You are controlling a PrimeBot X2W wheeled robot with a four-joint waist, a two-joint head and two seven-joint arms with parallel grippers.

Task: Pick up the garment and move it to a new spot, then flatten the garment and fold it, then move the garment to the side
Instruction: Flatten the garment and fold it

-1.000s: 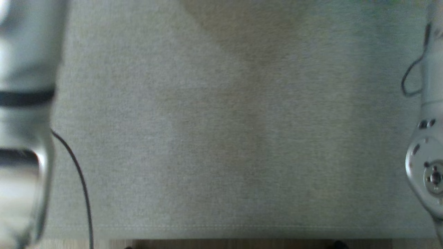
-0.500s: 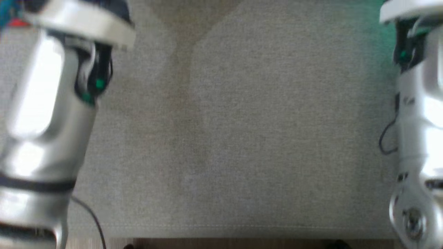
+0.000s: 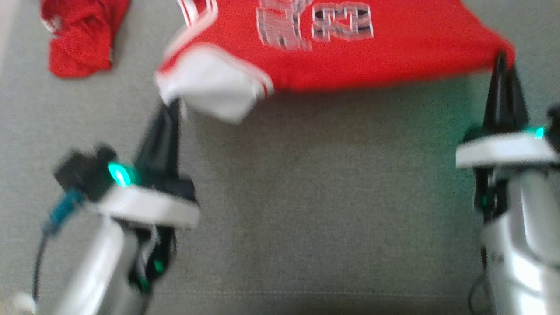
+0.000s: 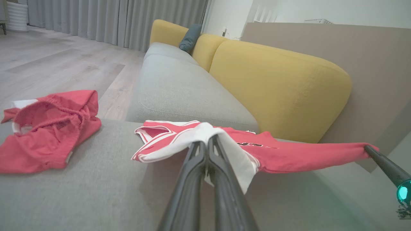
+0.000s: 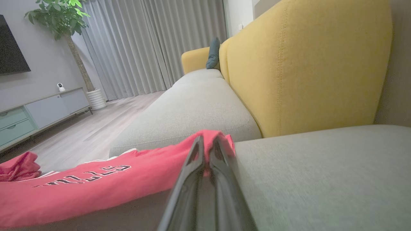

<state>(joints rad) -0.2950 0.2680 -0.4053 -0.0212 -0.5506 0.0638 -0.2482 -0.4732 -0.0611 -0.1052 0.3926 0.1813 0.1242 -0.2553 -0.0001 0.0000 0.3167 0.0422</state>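
Garment: you have the red jersey [image 3: 350, 57] stretched out in front of the yellow backrest [image 4: 279, 83], lettering up. The edge away from the backrest is raised off the grey seat [image 3: 328, 197].
Left gripper: your left gripper [image 4: 207, 142] is pinched tight on the white-trimmed corner, on the jersey's side away from the backrest.
Right gripper: your right gripper [image 5: 205, 141] is clamped on the plain red corner, just before the backrest.
Other cloth: a crumpled red garment [image 3: 78, 39] lies on the seat, well apart from the jersey and farther from the backrest.

A home living room; sofa [image 5: 305, 64], curtains [image 5: 144, 45], potted plant [image 5: 61, 16].
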